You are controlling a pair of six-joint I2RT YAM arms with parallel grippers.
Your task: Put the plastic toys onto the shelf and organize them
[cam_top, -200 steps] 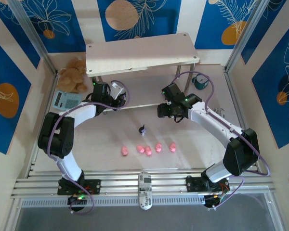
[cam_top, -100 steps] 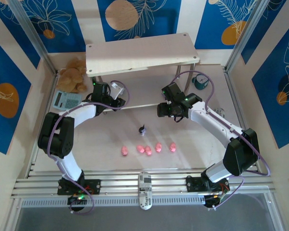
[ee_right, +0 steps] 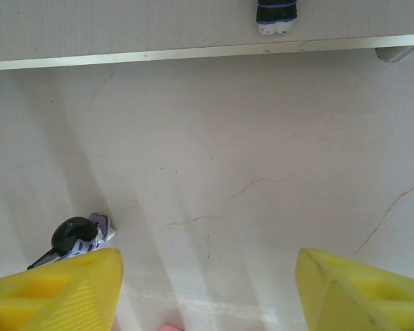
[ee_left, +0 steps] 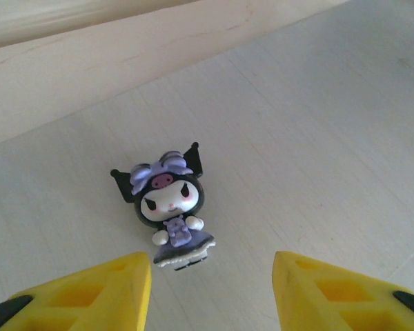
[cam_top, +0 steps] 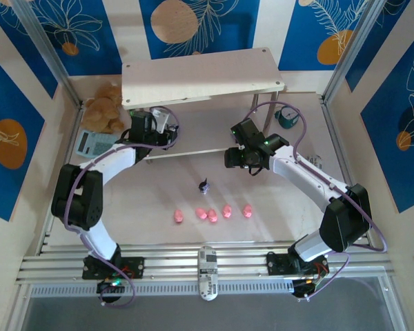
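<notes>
Left pincer is released, yellow fingers spread. A dark figure with a purple bow stands upright just past them on the shelf's lower board, untouched. Right pincer hangs wide apart, gripping nothing. A second dark figure sits on the worktop beside it, with five pink pigs in a row nearer the arm bases.
</notes>
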